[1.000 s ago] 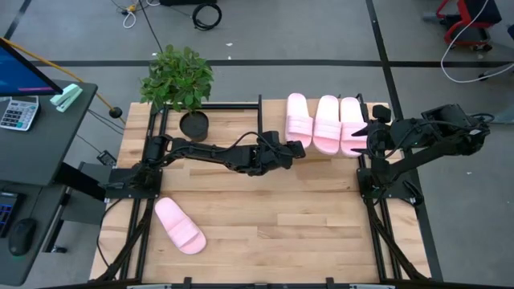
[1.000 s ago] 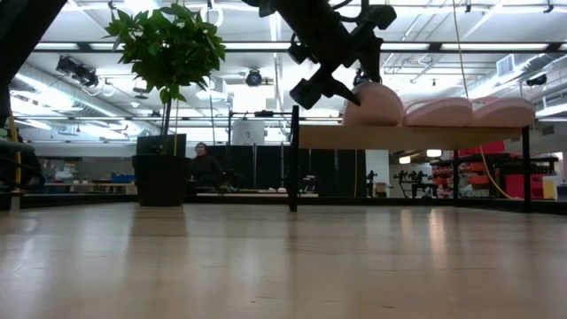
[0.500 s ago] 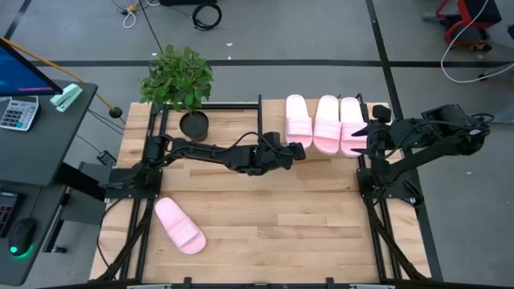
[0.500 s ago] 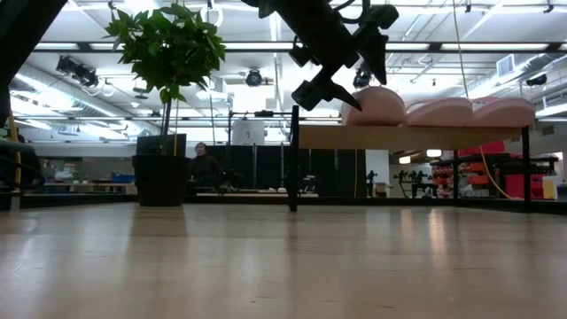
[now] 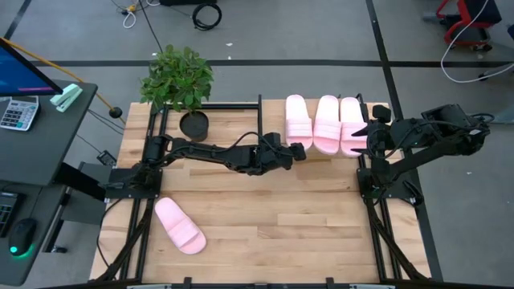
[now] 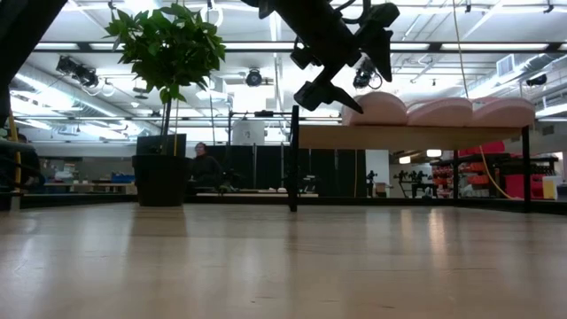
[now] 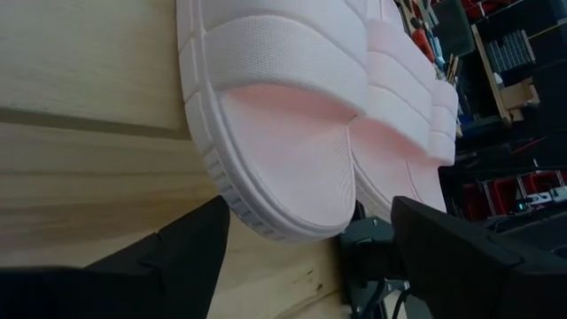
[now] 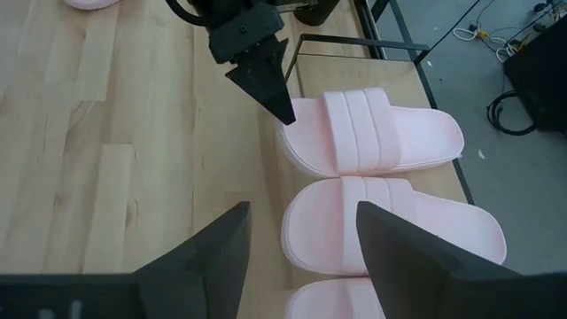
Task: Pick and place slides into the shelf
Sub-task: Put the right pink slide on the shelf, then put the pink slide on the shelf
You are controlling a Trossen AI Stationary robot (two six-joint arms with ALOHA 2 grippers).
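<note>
Three pale pink slides (image 5: 325,123) lie side by side on the shelf (image 5: 273,120) at the table's far right, soles flat on its wood top. A fourth slide (image 5: 179,225) lies on the table near the left front. My left gripper (image 5: 299,149) is open at the shelf's near edge. Its fingers stand on either side of the toe end (image 7: 283,168) of the leftmost slide (image 5: 299,120). My right gripper (image 8: 301,257) hangs open above the shelf's right end, holding nothing. My left gripper's fingers come slanting down from the table's near left, one on each side of the leftmost slide's toe end (image 7: 266,213). One finger (image 7: 190,252) lies close by the toe end's rim; whether it touches, I cannot tell. The slide rests flat on the shelf top (image 6: 416,136).
A potted plant (image 5: 178,80) stands at the table's far left corner, left of the shelf. A desk with a calculator (image 5: 18,112) is beyond the left edge. A person (image 6: 205,164) sits far back in the room. Bare tabletop (image 5: 281,217) stretches in front of the shelf.
My left gripper has opened at the leftmost slide's toe end and rolled a little, staying in place. The toe end, raised a second ago, has sunk flat onto the shelf top. My right arm has kept still.
</note>
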